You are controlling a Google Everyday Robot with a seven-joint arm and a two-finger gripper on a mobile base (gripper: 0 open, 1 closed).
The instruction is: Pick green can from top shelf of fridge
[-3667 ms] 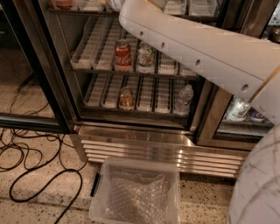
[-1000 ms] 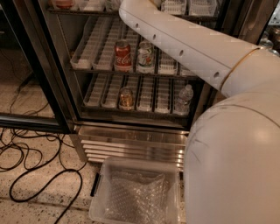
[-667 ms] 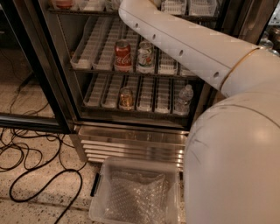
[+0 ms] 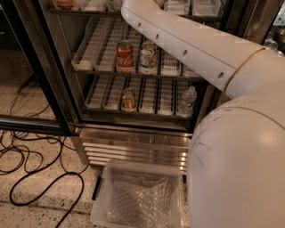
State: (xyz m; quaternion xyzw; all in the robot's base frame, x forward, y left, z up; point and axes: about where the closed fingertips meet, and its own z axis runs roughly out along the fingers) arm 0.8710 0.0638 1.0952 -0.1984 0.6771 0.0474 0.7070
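GRASPING AT THE TOP RACK: A white, tube-shaped robot arm [image 4: 187, 44] stretches up and left into the tall stainless-steel display fridge [image 4: 133, 143], whose dark-framed glass door [image 4: 31, 67] stands open. This looks like the grasping stage of the pick. The two-finger gripper is out of sight beyond the upper edge of the view, about level with the dark wire top shelf [image 4: 84, 12] and its white slotted lane trays. Whether it is open or closed cannot be told from here. The small pale green aluminium can does not show either; it is presumably on that shelf, hidden by the arm or above the view. On the middle rack [image 4: 98, 70], a red cola can [image 4: 125, 55] and a white can with green and red print [image 4: 148, 55] stand side by side, neither of them the target. Lower down are an amber-coloured can [image 4: 128, 100] and a clear plastic water bottle [image 4: 187, 101], well apart. A clear plastic bin lined with bubble wrap [image 4: 138, 196] sits on the floor before the fridge's ribbed base, near black cables [image 4: 40, 178]. The next move likely calls for drawing the green can straight out without knocking the tray walls.
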